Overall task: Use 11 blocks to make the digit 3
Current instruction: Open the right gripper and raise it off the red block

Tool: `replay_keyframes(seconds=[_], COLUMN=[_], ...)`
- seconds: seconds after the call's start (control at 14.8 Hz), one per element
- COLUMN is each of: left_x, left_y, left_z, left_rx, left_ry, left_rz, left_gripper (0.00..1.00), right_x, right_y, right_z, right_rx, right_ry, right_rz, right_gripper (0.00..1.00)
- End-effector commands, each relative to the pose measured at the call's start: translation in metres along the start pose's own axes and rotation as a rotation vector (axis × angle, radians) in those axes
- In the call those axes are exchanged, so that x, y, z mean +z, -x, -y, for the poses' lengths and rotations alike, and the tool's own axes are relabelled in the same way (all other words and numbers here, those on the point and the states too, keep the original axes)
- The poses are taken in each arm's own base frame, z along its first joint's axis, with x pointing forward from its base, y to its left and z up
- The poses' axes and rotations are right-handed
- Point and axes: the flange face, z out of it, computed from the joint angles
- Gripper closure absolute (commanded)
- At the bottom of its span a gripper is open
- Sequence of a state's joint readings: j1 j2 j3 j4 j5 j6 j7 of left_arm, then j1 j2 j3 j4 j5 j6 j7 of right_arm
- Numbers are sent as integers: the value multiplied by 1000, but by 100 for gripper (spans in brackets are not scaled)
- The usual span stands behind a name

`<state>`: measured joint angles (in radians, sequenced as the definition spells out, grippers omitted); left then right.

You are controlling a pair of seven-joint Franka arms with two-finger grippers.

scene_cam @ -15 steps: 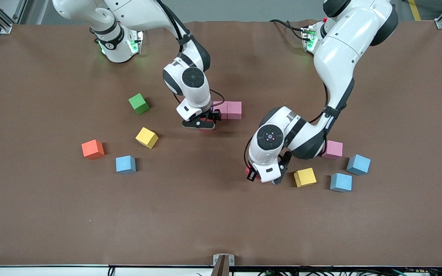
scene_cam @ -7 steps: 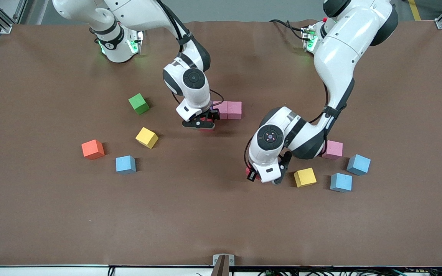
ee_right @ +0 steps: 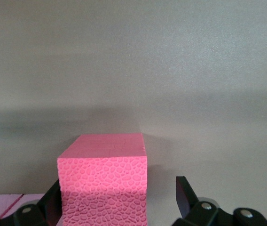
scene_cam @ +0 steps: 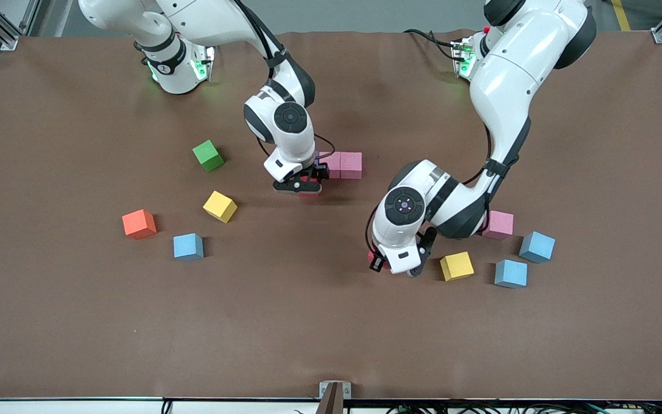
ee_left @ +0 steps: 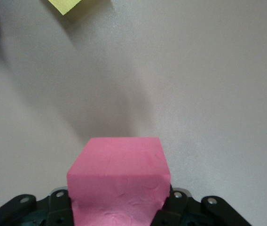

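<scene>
A red matte foam cube (ee_left: 119, 183) is sitting clamped between the jaws of the left gripper (scene_cam: 395, 265), low over the brown table (scene_cam: 308, 322), beside a yellow foam cube (scene_cam: 457, 265). A second red foam cube (ee_right: 104, 186) is lying between the wide-apart jaws of the right gripper (scene_cam: 302, 187), touching a pink foam pair (scene_cam: 342, 164) near the table's middle.

You see the whole table (scene_cam: 78, 322) from a high camera facing both arms. Each wrist camera looks down close past its own gripper: the left gripper (ee_left: 119, 214) holds a red cube (ee_left: 119, 179), and the right gripper (ee_right: 119, 197) straddles another red cube (ee_right: 104, 181).
</scene>
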<state>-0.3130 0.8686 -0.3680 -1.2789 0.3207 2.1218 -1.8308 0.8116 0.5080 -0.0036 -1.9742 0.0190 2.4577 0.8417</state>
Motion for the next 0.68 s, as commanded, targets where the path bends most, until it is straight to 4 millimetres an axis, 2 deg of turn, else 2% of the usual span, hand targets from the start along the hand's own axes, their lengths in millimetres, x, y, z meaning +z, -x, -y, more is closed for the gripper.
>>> replay_keyframes(seconds=[0.0, 0.61], left_x=[-8, -7], left_y=[0, 2], left_z=[0, 0], left_rx=[13, 16], left_ry=[14, 13], left_rz=[-20, -21], left_gripper=[56, 56], right_x=[-7, -8], right_y=[2, 3], right_z=[-2, -2], right_rx=[-14, -13], right_ry=[7, 15], right_rz=[-3, 2], right_gripper=[0, 0])
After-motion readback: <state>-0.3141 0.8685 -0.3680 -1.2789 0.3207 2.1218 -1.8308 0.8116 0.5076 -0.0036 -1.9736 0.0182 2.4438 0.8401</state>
